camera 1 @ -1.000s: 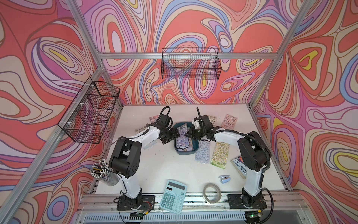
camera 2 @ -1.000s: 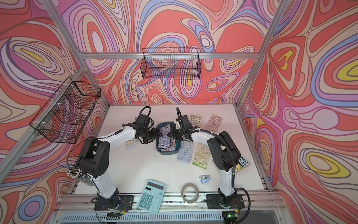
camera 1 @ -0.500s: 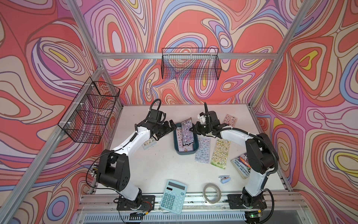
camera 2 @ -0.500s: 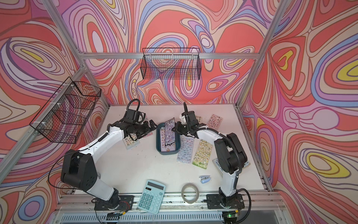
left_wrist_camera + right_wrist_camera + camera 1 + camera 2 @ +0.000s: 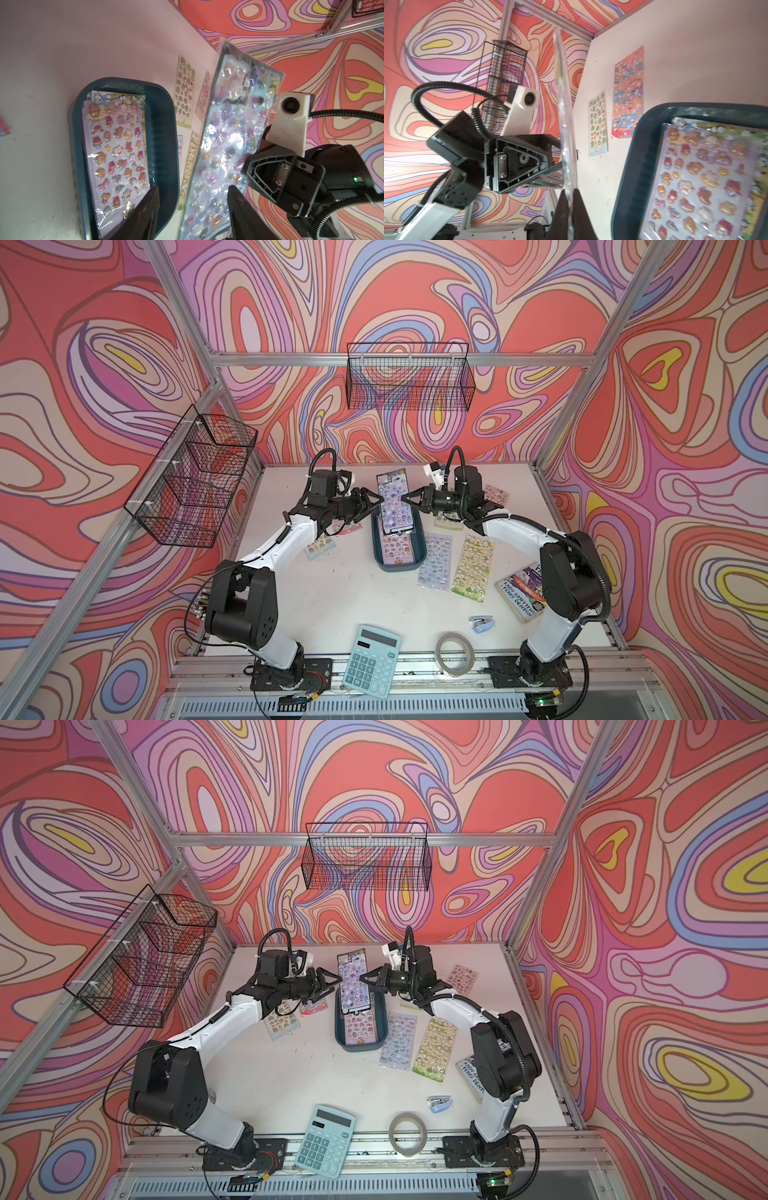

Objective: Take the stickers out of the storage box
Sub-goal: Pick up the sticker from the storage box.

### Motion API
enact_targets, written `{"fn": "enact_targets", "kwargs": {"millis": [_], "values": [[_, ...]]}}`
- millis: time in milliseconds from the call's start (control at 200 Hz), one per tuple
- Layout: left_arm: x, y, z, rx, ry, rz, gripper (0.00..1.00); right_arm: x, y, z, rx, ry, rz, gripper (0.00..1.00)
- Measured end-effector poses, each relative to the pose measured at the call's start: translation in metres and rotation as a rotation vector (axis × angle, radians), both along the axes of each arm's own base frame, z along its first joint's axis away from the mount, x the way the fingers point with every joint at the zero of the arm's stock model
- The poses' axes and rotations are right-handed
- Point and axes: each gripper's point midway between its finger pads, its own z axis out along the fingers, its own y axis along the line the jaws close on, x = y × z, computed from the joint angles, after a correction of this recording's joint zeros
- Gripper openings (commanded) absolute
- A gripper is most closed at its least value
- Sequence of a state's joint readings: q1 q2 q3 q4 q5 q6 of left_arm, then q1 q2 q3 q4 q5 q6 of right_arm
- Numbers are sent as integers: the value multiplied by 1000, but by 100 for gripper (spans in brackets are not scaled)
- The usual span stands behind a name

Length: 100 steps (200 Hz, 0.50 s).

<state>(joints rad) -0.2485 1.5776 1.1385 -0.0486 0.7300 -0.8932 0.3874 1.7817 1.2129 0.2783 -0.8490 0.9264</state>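
Note:
A purple sheet of stickers (image 5: 395, 506) (image 5: 353, 986) hangs in the air over the far end of the storage box (image 5: 399, 569) (image 5: 359, 1048). My right gripper (image 5: 403, 498) (image 5: 570, 191) is shut on this sheet's right edge; the right wrist view shows it edge-on (image 5: 564, 124). My left gripper (image 5: 374, 504) (image 5: 192, 188) is open at the sheet's left edge, and the sheet (image 5: 228, 135) lies between its fingers. More stickers (image 5: 397, 549) (image 5: 116, 145) (image 5: 706, 176) lie flat in the teal box (image 5: 164, 135) (image 5: 643, 166).
Loose sheets lie right of the box (image 5: 434, 562) (image 5: 473, 568) (image 5: 494, 495) and left of it (image 5: 320, 547). A book (image 5: 523, 589), stapler (image 5: 482, 622), tape roll (image 5: 455, 653) and calculator (image 5: 372, 659) sit toward the front. Wire baskets (image 5: 409, 381) (image 5: 191, 481) hang on the walls.
Both grippers were down in the box. The right one has lifted the purple sheet up and back. The left one drew away, then came to the sheet's left edge with narrower jaws.

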Motion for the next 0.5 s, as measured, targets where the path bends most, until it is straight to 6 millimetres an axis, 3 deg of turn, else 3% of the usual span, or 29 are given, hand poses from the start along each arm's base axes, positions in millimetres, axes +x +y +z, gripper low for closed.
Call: {"fn": "enact_targets", "kwargs": {"millis": [180, 501], "values": [[2, -6, 13, -62, -34, -17, 31, -6, 3, 9, 69, 11, 27, 0], [5, -11, 28, -126, -60, -27, 7, -9, 5, 20, 136, 14, 46, 0]]}}
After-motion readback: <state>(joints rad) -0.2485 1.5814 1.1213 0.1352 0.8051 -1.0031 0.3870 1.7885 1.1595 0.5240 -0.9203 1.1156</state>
